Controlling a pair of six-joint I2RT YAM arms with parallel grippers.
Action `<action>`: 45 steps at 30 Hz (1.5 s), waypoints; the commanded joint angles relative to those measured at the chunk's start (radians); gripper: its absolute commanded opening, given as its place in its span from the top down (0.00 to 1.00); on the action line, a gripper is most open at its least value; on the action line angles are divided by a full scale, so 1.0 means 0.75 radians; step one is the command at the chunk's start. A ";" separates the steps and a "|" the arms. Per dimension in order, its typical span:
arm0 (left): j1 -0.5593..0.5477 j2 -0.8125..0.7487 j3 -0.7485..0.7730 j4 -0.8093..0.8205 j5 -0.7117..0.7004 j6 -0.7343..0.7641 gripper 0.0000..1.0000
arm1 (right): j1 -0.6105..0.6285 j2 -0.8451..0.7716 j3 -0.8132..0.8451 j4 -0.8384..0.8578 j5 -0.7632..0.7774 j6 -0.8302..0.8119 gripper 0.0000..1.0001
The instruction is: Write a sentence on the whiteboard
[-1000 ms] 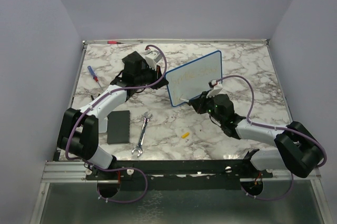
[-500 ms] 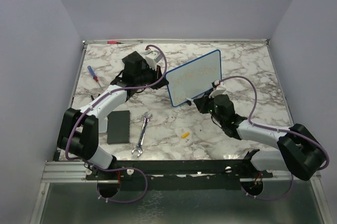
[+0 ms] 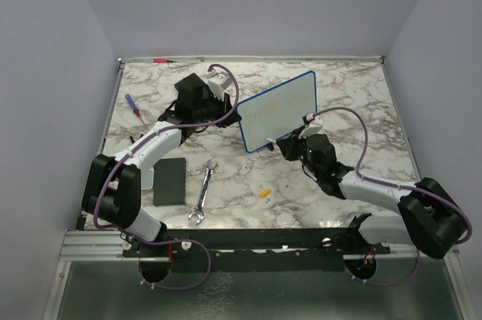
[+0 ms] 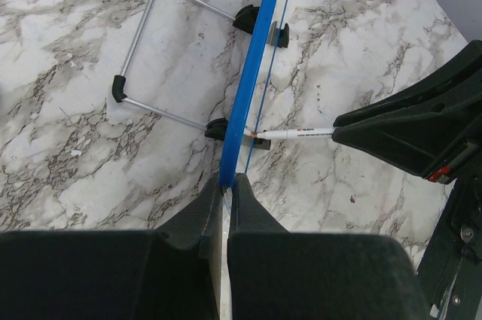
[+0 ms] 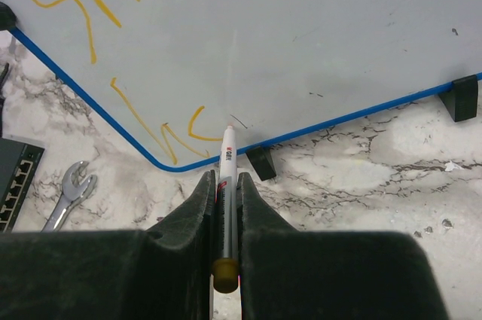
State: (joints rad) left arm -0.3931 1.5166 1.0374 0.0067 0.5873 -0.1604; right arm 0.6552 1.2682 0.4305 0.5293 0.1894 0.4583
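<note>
Right wrist view: the marker (image 5: 226, 177) is gripped by the right fingers (image 5: 197, 211), tip on the whiteboard (image 5: 316, 41), stood on the worktop (image 5: 361, 177) and pinched by the left fingers (image 4: 188, 222); light, steady strokes are needed

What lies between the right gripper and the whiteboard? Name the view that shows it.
A white marker, clamped in the right gripper, spans that stretch, its tip at the lower face of the whiteboard. The right wrist view shows it best.
</note>
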 commanded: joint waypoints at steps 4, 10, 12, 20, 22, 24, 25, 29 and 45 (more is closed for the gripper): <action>-0.018 -0.005 0.006 -0.072 0.015 0.002 1.00 | -0.004 -0.044 0.057 0.093 -0.019 -0.020 0.99; -0.018 -0.004 0.006 -0.071 0.014 0.002 1.00 | -0.006 -0.045 0.055 0.102 -0.042 -0.018 0.99; -0.019 -0.004 0.006 -0.072 0.015 0.003 1.00 | -0.004 -0.043 0.056 0.105 -0.051 -0.018 0.99; -0.020 -0.003 0.006 -0.070 0.015 0.003 1.00 | -0.001 -0.025 0.058 0.115 -0.087 -0.016 0.99; -0.019 -0.003 0.006 -0.070 0.015 0.002 1.00 | 0.006 -0.021 0.059 0.115 -0.084 -0.018 0.99; -0.018 -0.003 0.006 -0.071 0.014 0.003 1.00 | 0.008 -0.020 0.059 0.115 -0.083 -0.017 0.99; -0.018 -0.002 0.006 -0.072 0.014 0.003 1.00 | 0.011 -0.022 0.058 0.115 -0.080 -0.016 0.99; -0.018 -0.002 0.006 -0.070 0.014 0.002 1.00 | 0.013 -0.033 0.049 0.105 -0.053 -0.019 0.99; -0.021 0.000 0.003 -0.072 -0.001 0.002 1.00 | 0.009 -0.261 -0.052 -0.008 0.107 -0.061 0.99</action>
State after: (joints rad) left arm -0.3950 1.5166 1.0374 0.0059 0.5869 -0.1604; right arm 0.6556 1.0740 0.4133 0.5503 0.2237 0.4339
